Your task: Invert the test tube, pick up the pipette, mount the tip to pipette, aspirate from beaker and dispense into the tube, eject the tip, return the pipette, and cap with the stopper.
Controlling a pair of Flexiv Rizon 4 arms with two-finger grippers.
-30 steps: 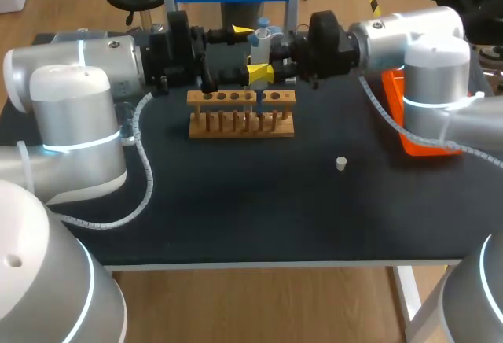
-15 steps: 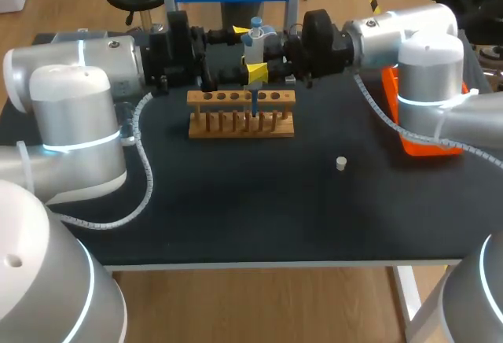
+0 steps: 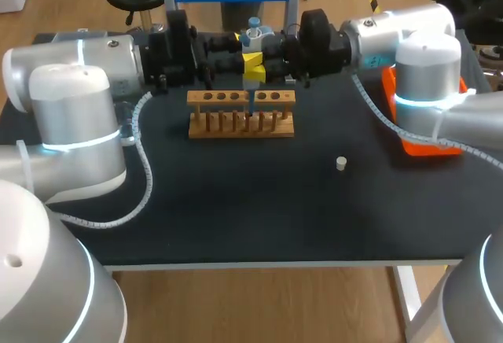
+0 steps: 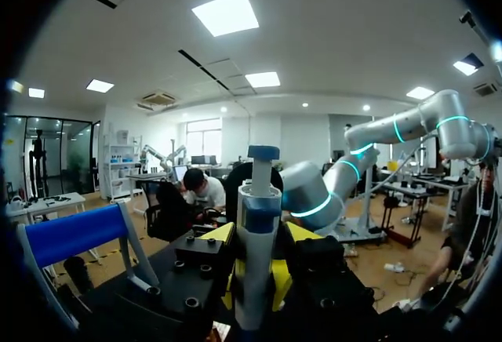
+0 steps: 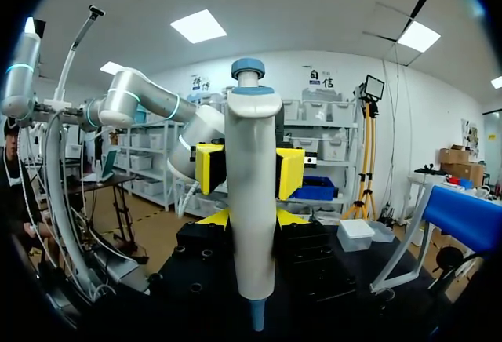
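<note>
Now holding the pipette (image 5: pixel 249 161) upright over the rack (image 3: pixel 241 125)

My right gripper (image 5: pixel 249 218) is closed on the pipette, one finger on each side of its white body, with the blue plunger on top. My left gripper (image 4: pixel 260 238) meets it from the opposite side; whether it grips, I cannot tell. Both sit at the far side of the table (image 3: pixel 236 209), above the wooden rack, and the pipette's lower end reaches down to the rack's top. The white stopper (image 3: pixel 341 163) lies apart on the table, toward my right arm, near the orange tray (image 3: pixel 416 145).
</note>
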